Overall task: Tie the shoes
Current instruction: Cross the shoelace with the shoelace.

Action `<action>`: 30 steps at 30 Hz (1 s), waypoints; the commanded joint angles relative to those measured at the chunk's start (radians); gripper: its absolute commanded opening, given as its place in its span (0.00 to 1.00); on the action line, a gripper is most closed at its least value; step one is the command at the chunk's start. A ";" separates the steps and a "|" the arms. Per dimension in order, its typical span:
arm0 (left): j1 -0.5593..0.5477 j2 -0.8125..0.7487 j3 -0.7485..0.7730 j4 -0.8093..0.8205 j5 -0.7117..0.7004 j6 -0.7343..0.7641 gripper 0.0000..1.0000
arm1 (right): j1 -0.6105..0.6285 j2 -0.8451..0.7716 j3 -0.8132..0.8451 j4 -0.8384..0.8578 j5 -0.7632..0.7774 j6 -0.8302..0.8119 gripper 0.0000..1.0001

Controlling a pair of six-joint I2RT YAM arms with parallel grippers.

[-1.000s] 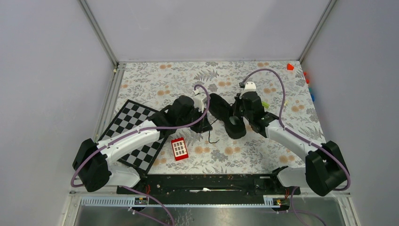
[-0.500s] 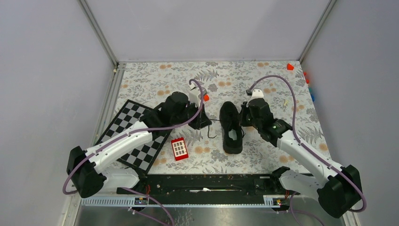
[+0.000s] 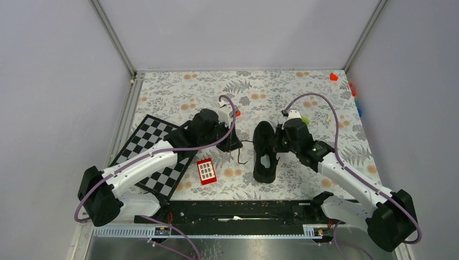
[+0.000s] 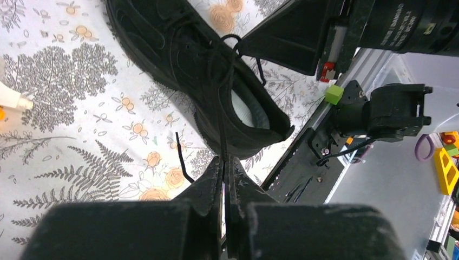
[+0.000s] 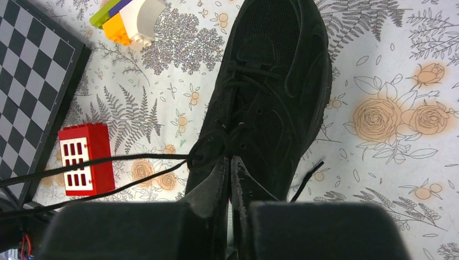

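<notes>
In the left wrist view the left gripper [image 4: 224, 165] is a dark blur at 6 o'clock. A lace [image 4: 218, 108] runs into its closed fingers [image 4: 208, 184], where its end is hidden. The toe of the shoe [image 4: 178, 54] is cut off at 11 o'clock, a white object [image 4: 11, 98] at 9 o'clock. In the right wrist view the right gripper [image 5: 229, 162], pressed closed, hides the heel; whether it pinches the lace cannot be told. The chessboard [image 5: 27, 59] is cropped at 9 o'clock, the stacked blocks [image 5: 130, 19] at 11 o'clock. From above, coloured blocks [image 3: 354, 92] at 2 o'clock are too small to tell apart, and the right gripper's fingertips lie hidden under its own body.
</notes>
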 commanded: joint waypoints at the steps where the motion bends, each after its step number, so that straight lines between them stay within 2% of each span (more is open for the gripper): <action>1: 0.000 0.003 -0.015 0.056 0.011 -0.009 0.00 | 0.004 0.024 0.026 0.049 0.002 0.001 0.14; 6: 0.000 0.002 -0.021 0.060 0.014 -0.011 0.00 | 0.005 0.011 0.045 0.049 -0.006 -0.038 0.48; 9: 0.000 0.003 -0.022 0.067 0.019 -0.014 0.00 | 0.005 0.000 0.051 0.024 -0.012 -0.063 0.58; 24: 0.000 0.012 -0.019 0.072 0.027 -0.014 0.00 | 0.002 -0.084 -0.035 0.011 -0.055 -0.067 0.53; 30: 0.000 0.015 -0.022 0.077 0.030 -0.016 0.00 | 0.001 -0.074 -0.060 0.026 -0.055 -0.070 0.45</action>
